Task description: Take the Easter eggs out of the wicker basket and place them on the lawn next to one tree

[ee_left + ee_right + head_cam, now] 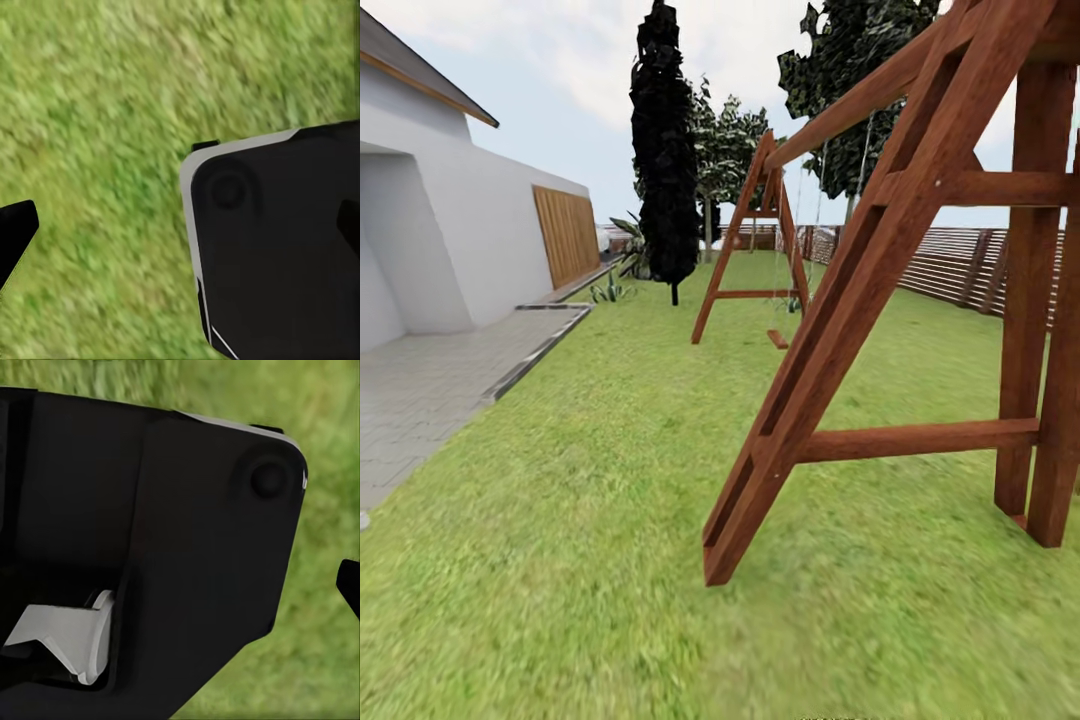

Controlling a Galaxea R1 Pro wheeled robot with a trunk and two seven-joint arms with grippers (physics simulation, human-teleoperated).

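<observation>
1. One wide stretch of lawn (560, 560) covers the ground in the head view, inside the garden's brown slatted fence (950, 265) at the far right.
2. A wooden swing frame (880, 250) stands close on the right, its slanted leg planted in the grass; a second A-shaped end of it stands farther back, near the middle.
3. A dark, almost black bushy tree (665, 150) rises beyond the frame, with leafier trees (730, 150) behind it and another crown (855, 70) at the upper right.
4. A white house wall (450, 230) and a grey paved patio (430, 390) border the grass on the left.
5. Both wrist views look down on blurred grass past a black robot body panel (277, 247), (150, 555).
6. A black fingertip (15, 236) shows in the left wrist view and another (349, 585) in the right wrist view; whether either gripper is released or clenched cannot be told.
</observation>
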